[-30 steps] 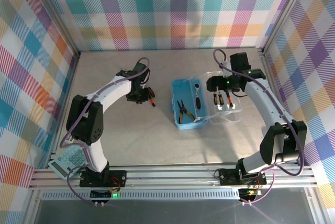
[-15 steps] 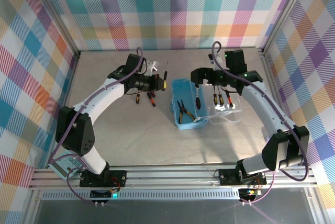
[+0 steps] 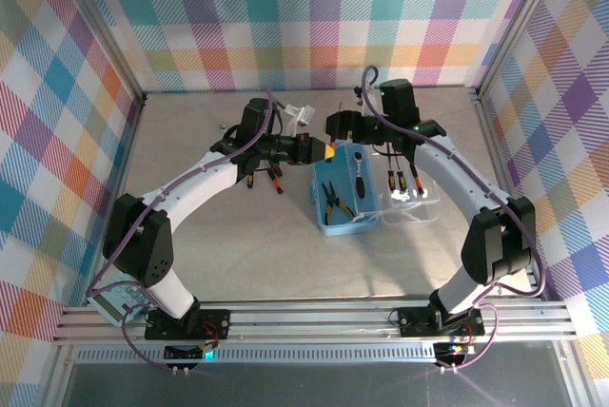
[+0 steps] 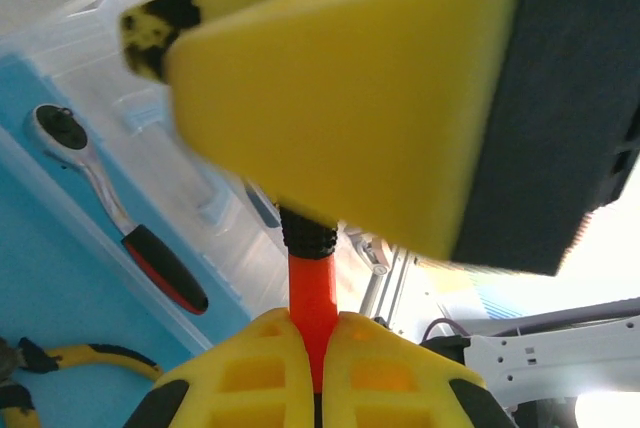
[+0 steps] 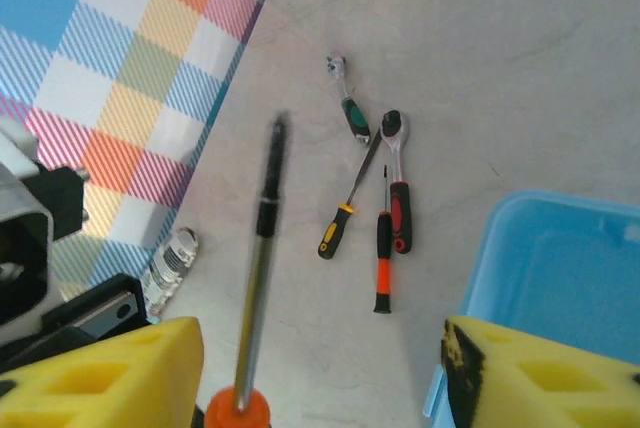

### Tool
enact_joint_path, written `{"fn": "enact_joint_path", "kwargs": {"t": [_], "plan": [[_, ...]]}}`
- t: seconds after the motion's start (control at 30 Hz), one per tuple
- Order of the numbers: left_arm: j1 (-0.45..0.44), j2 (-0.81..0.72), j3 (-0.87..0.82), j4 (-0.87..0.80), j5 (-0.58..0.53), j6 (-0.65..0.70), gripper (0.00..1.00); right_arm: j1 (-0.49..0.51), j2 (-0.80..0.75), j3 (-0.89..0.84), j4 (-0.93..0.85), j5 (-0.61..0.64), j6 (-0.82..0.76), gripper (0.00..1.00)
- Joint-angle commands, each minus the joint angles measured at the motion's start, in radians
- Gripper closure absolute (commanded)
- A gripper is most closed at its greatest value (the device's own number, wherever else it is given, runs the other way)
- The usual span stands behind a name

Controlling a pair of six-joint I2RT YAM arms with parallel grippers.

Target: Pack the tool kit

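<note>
left claw clamped on an orange-handled screwdriver over the far left corner of the open blue case. right claw apart, fingers flanking the screwdriver's shaft there. pliers and ratchet lie inside the case.

Bright, even light, faint shadows on the table, screwdriver shaft blurred, glare low right in left wrist view.

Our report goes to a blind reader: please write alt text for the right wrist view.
A blurred orange-handled screwdriver with a metal shaft stands between the spread yellow fingers of the right tool. Beyond, on the grey table, lie a red-handled ratchet, a small green-handled implement, two small screwdrivers, and a light-blue plastic case corner.
</note>
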Motion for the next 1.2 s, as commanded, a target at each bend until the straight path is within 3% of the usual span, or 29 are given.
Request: {"fn": "enact_joint_path", "kwargs": {"t": [0.0,0.1,0.13,0.2,0.33,0.43,0.57,0.67,0.87,1.17], "plan": [[-0.011,-0.038,-0.012,0.057,0.037,-0.017,1.0,0.01,0.008,0.03,0.045,-0.009,0.02,0.58],[-0.01,-0.041,-0.007,0.036,0.029,0.0,1.0,0.01,-0.006,0.034,0.023,0.005,0.004,0.82],[-0.01,-0.041,-0.001,0.018,0.019,0.014,0.94,0.008,-0.013,0.038,0.006,0.013,-0.008,0.91],[-0.004,-0.038,0.014,-0.041,-0.006,0.053,0.68,-0.003,-0.03,0.042,-0.031,0.029,-0.035,1.0],[0.067,-0.056,0.039,-0.189,-0.096,0.122,0.19,-0.088,-0.087,0.023,-0.127,0.045,-0.097,1.0],[0.161,-0.065,0.066,-0.37,-0.243,0.171,0.0,-0.183,-0.14,0.002,-0.225,0.082,-0.166,1.0],[0.221,0.003,0.148,-0.645,-0.65,0.279,0.0,-0.263,-0.178,0.0,-0.409,0.291,-0.31,1.0],[0.249,0.058,0.146,-0.703,-0.786,0.292,0.0,-0.293,-0.165,-0.004,-0.506,0.477,-0.387,1.0],[0.265,0.117,0.107,-0.688,-0.86,0.284,0.0,-0.308,-0.096,-0.016,-0.569,0.664,-0.451,1.0],[0.265,0.169,0.081,-0.661,-0.85,0.281,0.0,-0.307,-0.024,-0.015,-0.57,0.68,-0.455,1.0]]}}
